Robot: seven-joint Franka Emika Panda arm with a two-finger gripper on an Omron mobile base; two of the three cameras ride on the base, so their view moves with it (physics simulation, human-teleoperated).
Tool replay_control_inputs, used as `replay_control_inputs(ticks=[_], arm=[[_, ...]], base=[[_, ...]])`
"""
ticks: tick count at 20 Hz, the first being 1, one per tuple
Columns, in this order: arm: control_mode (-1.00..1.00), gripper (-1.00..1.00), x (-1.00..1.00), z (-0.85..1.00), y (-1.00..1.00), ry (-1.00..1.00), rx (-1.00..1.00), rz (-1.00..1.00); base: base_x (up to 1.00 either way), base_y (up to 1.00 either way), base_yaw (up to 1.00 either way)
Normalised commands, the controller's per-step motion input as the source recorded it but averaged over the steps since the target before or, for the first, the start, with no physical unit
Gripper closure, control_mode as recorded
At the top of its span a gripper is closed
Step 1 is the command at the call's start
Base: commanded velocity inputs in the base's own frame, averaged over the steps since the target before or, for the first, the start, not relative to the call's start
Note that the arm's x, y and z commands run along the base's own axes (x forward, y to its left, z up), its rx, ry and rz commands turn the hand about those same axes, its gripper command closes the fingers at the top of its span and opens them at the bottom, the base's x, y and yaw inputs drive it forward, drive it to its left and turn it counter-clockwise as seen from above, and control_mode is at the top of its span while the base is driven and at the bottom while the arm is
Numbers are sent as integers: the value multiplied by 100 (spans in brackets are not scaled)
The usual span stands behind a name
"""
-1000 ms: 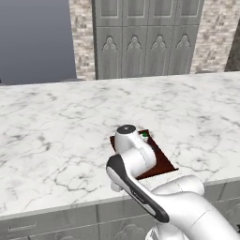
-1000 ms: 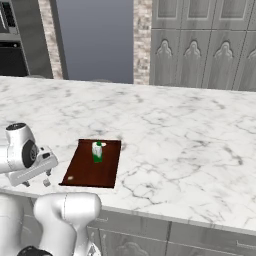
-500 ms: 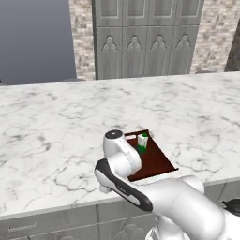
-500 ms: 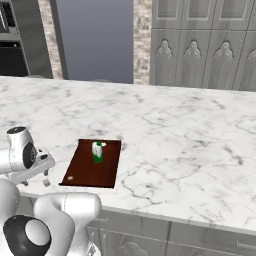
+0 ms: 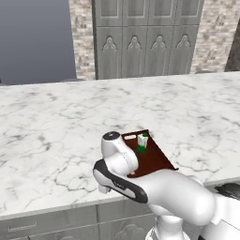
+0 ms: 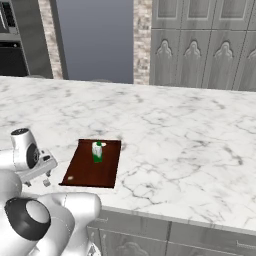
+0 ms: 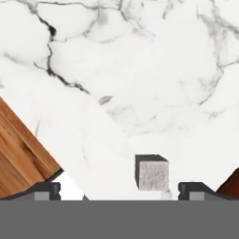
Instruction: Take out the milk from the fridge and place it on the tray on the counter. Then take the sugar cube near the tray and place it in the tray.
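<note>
1. One milk carton (image 6: 97, 151) stands upright on the tray (image 6: 85, 175), its green top up, so its long axis is vertical.
2. In the right base view the milk sits at the tray's far end, just beside the pale oval slot, about midway between the tray's long edges.
3. The tray lies flat on the counter (image 6: 190, 150), close to the near edge; its long axis runs from near to far, with the slotted short edge on the far side.
4. In the left base view the tray (image 5: 157, 159) is turned a little, its far end leaning left, and the arm covers its near left part.
5. The milk (image 5: 142, 142) shows there at the tray's far end, upright.
6. The gripper (image 7: 119, 190) hangs low over the counter, just left of the tray, with its fingers spread wide and nothing between them gripped.
7. The sugar cube (image 7: 151, 172) rests on the marble between the two fingertips (image 7: 45, 190) in the hand view, nearer one of them, touching neither as far as shows.
8. The cube has no long axis; one flat face is turned toward the hand camera.
</note>
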Motion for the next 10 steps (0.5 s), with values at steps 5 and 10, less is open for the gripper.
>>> replay_control_inputs(ticks=[5, 10], arm=[[-100, -100, 8, -25, -5, 0, 0, 0], [-100, -100, 17, -17, -5, 0, 0, 0]], base=[[0, 0, 0], [0, 0, 0]])
